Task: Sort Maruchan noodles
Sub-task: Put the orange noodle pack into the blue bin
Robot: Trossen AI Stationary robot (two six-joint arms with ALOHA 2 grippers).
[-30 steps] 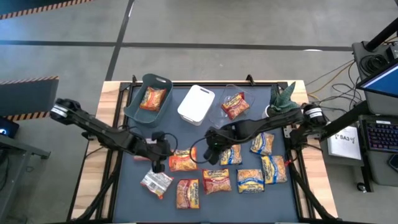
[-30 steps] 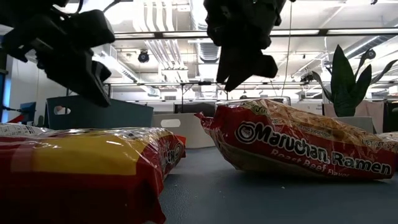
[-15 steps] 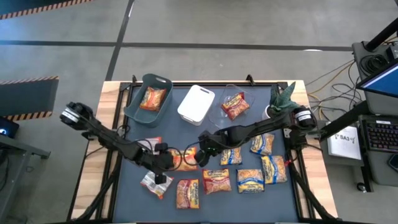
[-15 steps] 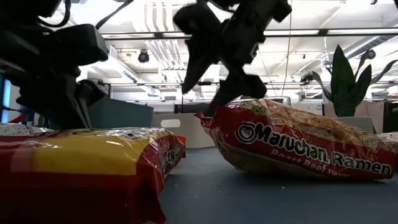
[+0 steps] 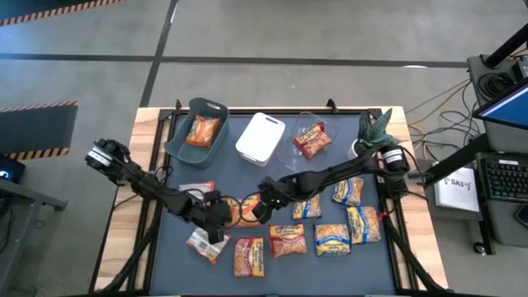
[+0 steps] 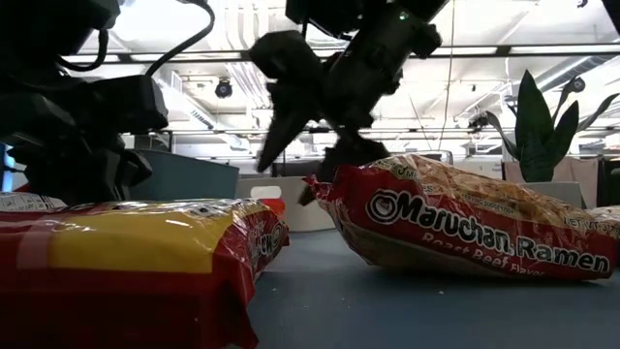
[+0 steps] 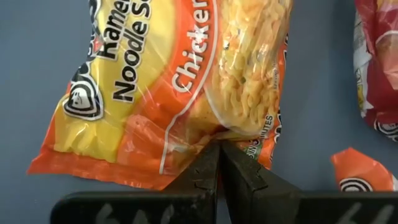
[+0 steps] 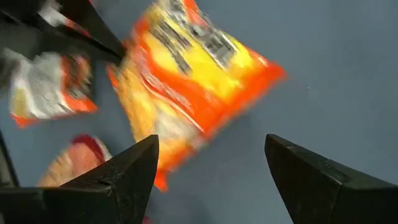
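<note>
An orange Maruchan noodles packet (image 5: 240, 210) lies flat on the dark mat, between my two grippers. My left gripper (image 5: 219, 218) is shut, its tips at the packet's edge (image 7: 219, 144). My right gripper (image 5: 256, 208) hovers open just to the packet's right, tilted down toward the packet (image 8: 186, 87) with nothing between its fingers (image 8: 134, 174). In the low view the right gripper (image 6: 302, 145) hangs spread above the table. More packets lie around: blue-and-yellow ones (image 5: 347, 191) to the right, orange-red ones (image 5: 286, 239) near the front, and a whitish one (image 5: 206, 242). My left gripper's shut fingertips (image 7: 217, 155) meet the orange packet at its short, crimped end, beside the clear window that shows the noodles. They come slanting down from the table's left side. The packet lies flat on the mat. I cannot tell whether they press on it or only touch it.
Three bins stand along the far edge: a grey-green one (image 5: 183, 142) holding an orange packet, a white one (image 5: 261, 138), and a clear one (image 5: 328, 132) holding a red packet. A green plant (image 5: 376, 130) stands at the far right. A large red packet (image 6: 455, 228) lies close to the low camera.
My left gripper has sunk and moved toward the near edge, down to the orange packet. My right gripper has moved down and toward the table's left, up to the same packet, and has opened. The packet lies where it was.
</note>
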